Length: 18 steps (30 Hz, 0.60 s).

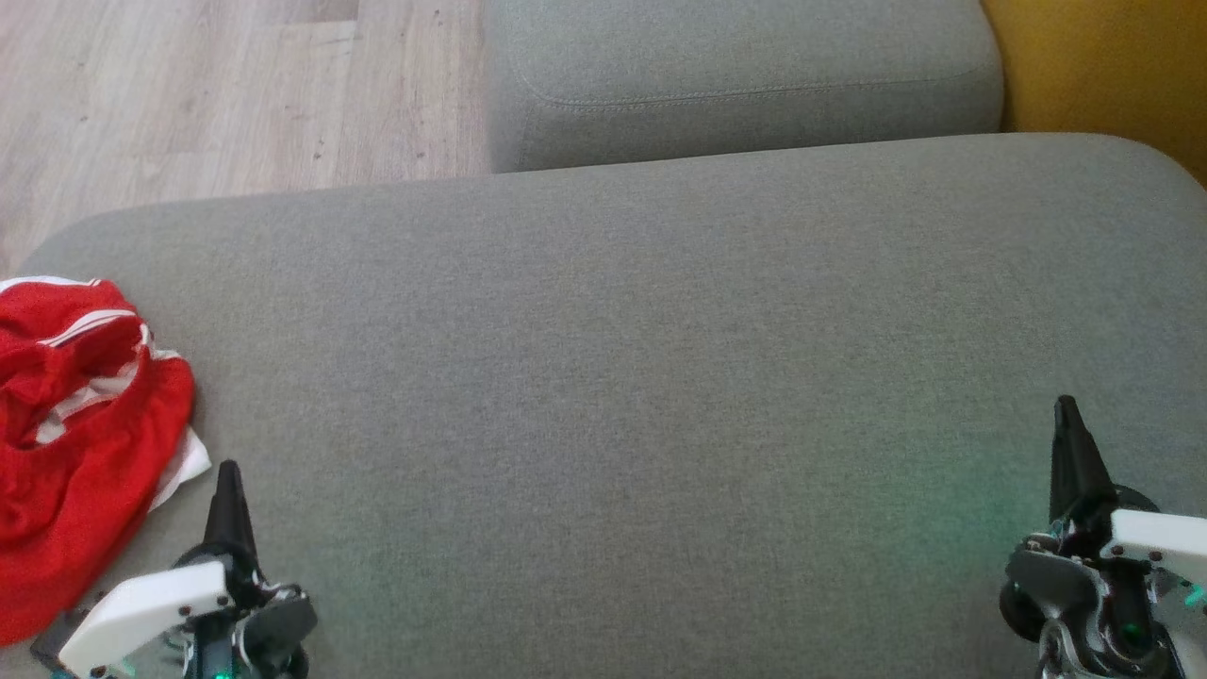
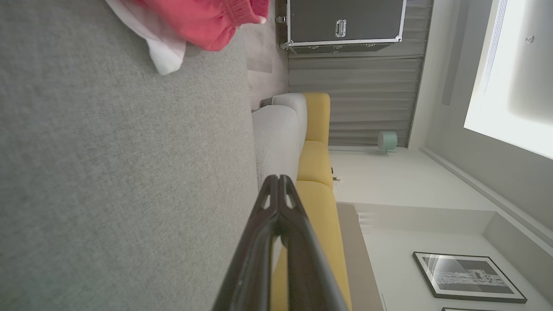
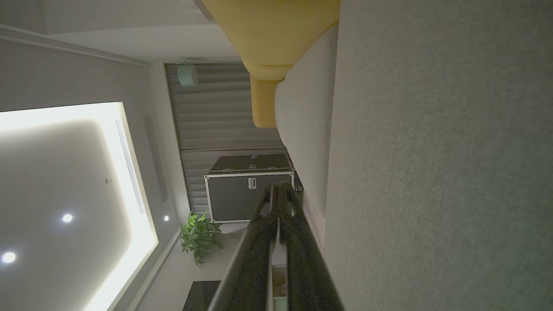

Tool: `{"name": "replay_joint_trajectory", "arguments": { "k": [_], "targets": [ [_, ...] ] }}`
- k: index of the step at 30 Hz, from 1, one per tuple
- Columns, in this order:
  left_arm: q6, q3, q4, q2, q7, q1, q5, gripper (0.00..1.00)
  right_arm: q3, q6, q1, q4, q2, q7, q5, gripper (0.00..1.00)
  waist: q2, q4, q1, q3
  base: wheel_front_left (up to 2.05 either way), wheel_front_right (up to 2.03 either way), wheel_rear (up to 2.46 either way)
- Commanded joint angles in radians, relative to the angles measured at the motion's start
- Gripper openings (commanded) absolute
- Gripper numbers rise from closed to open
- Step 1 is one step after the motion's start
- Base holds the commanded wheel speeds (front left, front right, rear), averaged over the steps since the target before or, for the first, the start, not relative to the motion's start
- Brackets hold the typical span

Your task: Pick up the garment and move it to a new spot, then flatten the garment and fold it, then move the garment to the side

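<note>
The garment (image 1: 75, 424) is red with white stripes and lies crumpled at the left edge of the grey cushion (image 1: 603, 377). Its red fabric and a white corner also show at the top of the left wrist view as the garment (image 2: 203, 21). My left gripper (image 1: 226, 469) is shut and empty, hovering just right of the garment near the front edge. Its fingertips meet in the left wrist view, left gripper (image 2: 278, 178). My right gripper (image 1: 1066, 404) is shut and empty at the front right, far from the garment; its tips touch in the right wrist view, right gripper (image 3: 278, 185).
A second grey cushion (image 1: 745, 85) sits behind the main one, with yellow upholstery (image 1: 1113, 66) at the back right. Wooden floor (image 1: 217, 85) lies beyond the back left. A dark flight case (image 3: 248, 188) and a potted plant (image 3: 198, 235) stand across the room.
</note>
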Motion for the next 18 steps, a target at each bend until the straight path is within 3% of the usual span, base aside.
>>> {"name": "replay_joint_trajectory", "arguments": {
  "k": [1,2,3,18],
  "targets": [
    [0.0,0.0,0.0,0.0,0.0,0.0,0.0,1.0,0.0,0.0,0.0,0.0,0.0,0.0,0.0,1.0,-0.0001,0.0,0.0,0.0,0.0,0.0,0.0],
    [0.001,-0.001,0.007,0.0,-0.001,0.001,0.0,0.0,0.001,0.0,0.001,0.006,0.0,0.0,0.0,0.0,-0.0001,0.0,0.0,0.0,0.0,0.0,0.0],
    [0.001,-0.004,0.021,-0.001,-0.002,0.006,0.0,1.0,0.002,0.0,0.008,0.019,0.001,0.0,0.0,1.0,-0.0001,0.0,0.0,0.0,0.0,0.0,0.0],
    [0.0,-0.032,0.025,-0.001,-0.036,0.041,0.055,1.0,0.052,0.0,0.039,0.034,-0.004,-0.035,-0.058,1.0,-0.0001,0.001,0.0,-0.014,0.0,0.0,0.0]
  ]
}}
